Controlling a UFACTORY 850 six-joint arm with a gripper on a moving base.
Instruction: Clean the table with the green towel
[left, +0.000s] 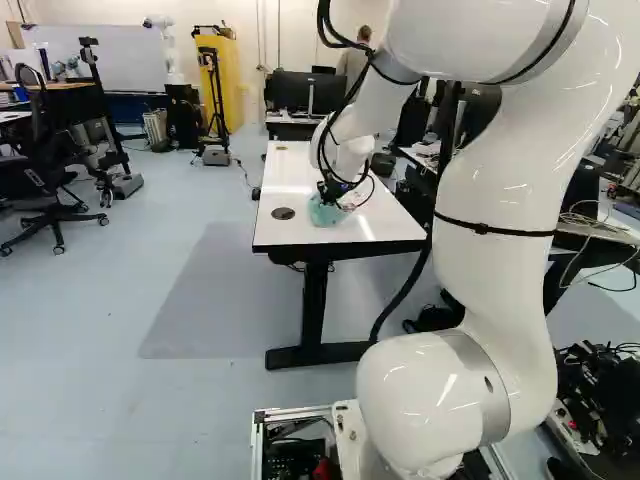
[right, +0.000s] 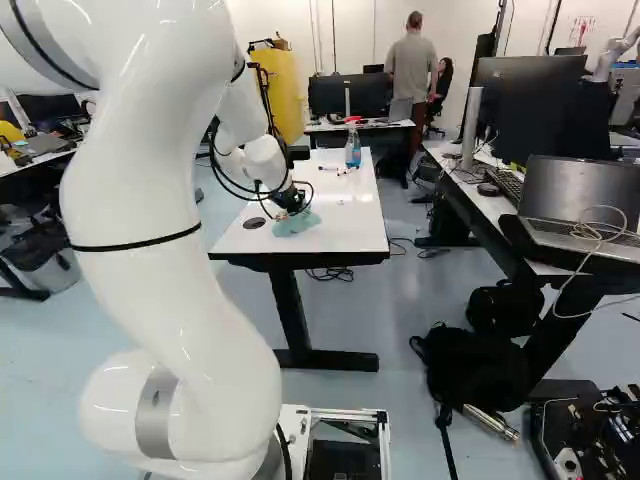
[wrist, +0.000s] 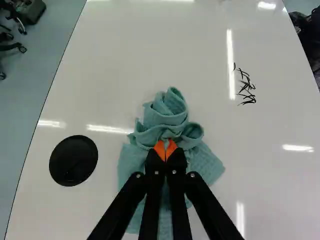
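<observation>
Clearly, the hand (right: 294, 207) is clamped on the green towel (wrist: 167, 112), bunched on the near part of the tabletop (wrist: 120, 65). Left of it sits a black disc (wrist: 73, 160); farther off, right, is black handwriting (wrist: 246, 87) I cannot read.

I saw bright light, with white streaks of glare (wrist: 230, 65) across the counter (wrist: 125, 60) and pale highlights shining on my arm (left: 490, 190).

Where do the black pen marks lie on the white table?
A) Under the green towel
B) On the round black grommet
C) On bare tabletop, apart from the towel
C: the black pen marks show uncovered, with bare white tabletop between them and the green towel pinched in the claw.
</observation>
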